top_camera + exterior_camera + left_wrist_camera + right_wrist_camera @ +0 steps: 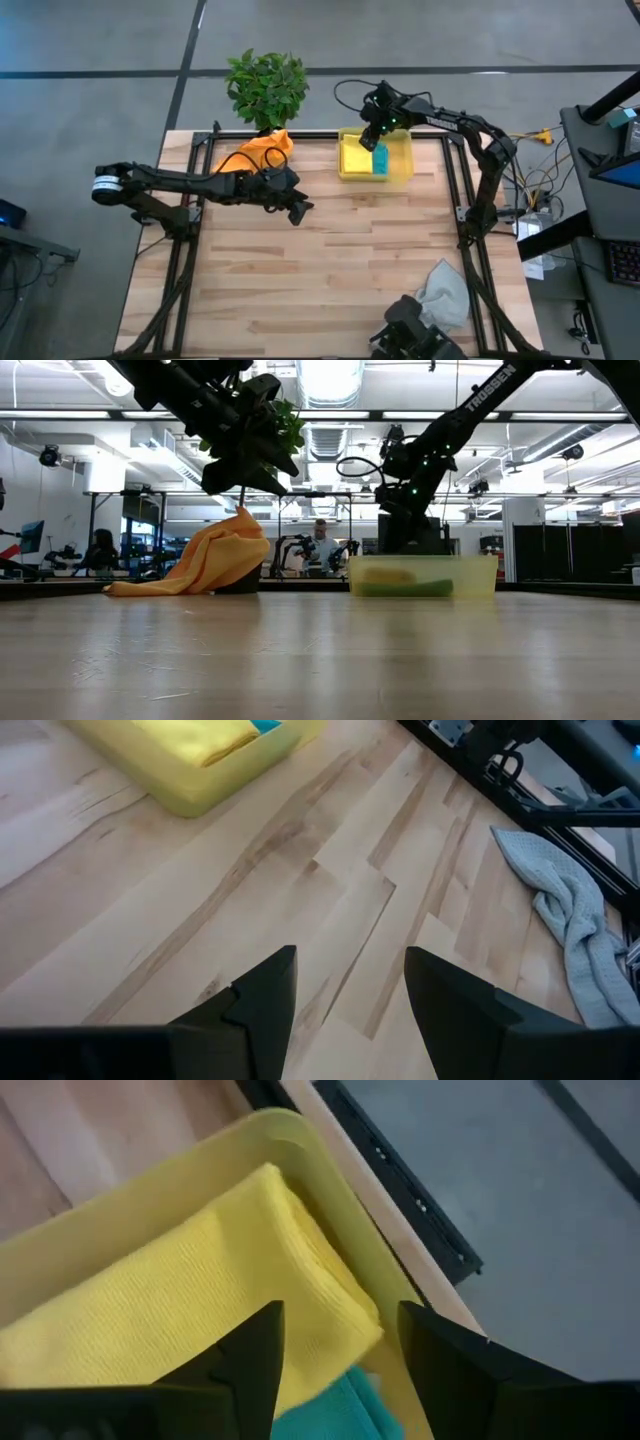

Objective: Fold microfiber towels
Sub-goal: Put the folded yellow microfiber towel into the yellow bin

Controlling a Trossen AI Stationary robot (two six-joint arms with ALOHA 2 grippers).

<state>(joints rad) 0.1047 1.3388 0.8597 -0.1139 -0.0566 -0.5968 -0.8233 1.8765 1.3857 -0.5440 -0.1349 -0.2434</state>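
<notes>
The only readable lettering is the white brand name "TROSSEN", printed lengthwise on the dark upper link of the robot arm [497, 388] in the low view.

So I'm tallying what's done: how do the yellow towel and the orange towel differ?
The yellow towel lies folded flat; the orange towel sits crumpled in a heap. The yellow one is in the bin, the orange one on the table by the plant. Neither is held.
</notes>
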